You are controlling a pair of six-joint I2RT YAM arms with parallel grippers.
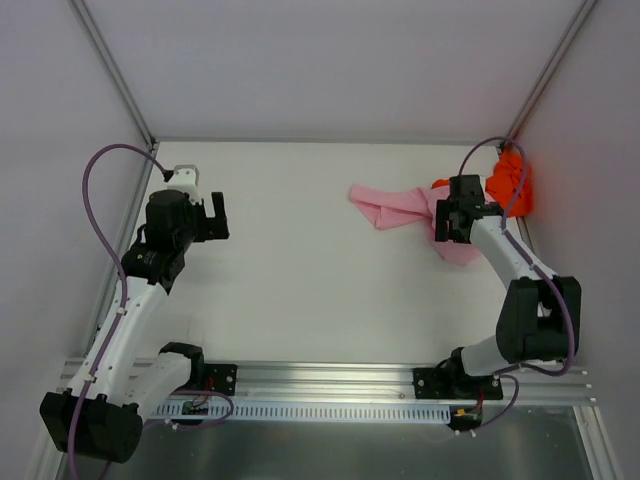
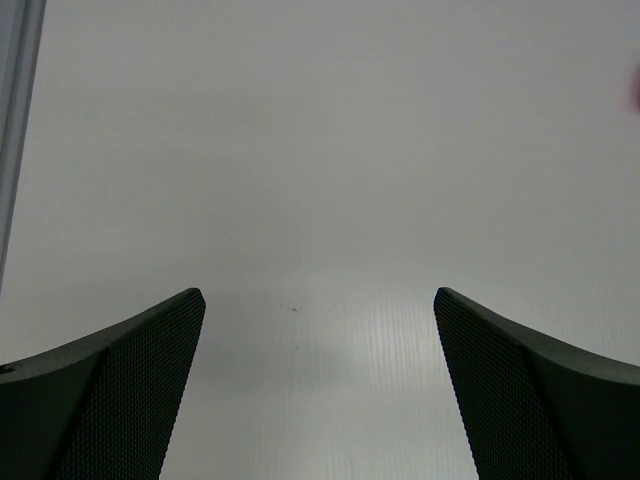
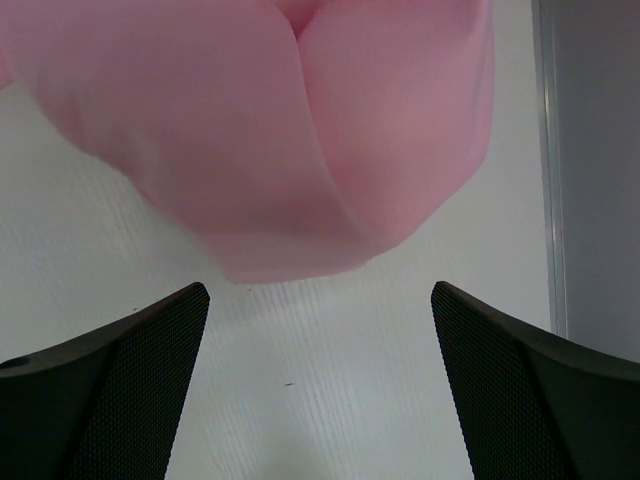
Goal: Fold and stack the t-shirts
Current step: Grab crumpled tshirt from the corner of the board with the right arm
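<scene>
The pale pink t-shirt [image 1: 398,206] lies crumpled at the back right of the white table [image 1: 300,290]. The orange-red t-shirt [image 1: 514,185] is bunched in the far right corner, partly hidden behind my right arm. My right gripper [image 1: 442,222] is open and empty over the pink shirt's near end. In the right wrist view the pink cloth [image 3: 290,130] lies just beyond the open gripper [image 3: 320,290], not between the fingers [image 3: 120,390]. My left gripper [image 1: 217,215] is open and empty over bare table at the left, as the left wrist view [image 2: 318,294] also shows.
White walls with metal corner posts [image 1: 115,75] close in the table on the left, back and right. A metal rail [image 1: 320,385] runs along the near edge by the arm bases. The right wall's foot [image 3: 545,150] is close to my right gripper.
</scene>
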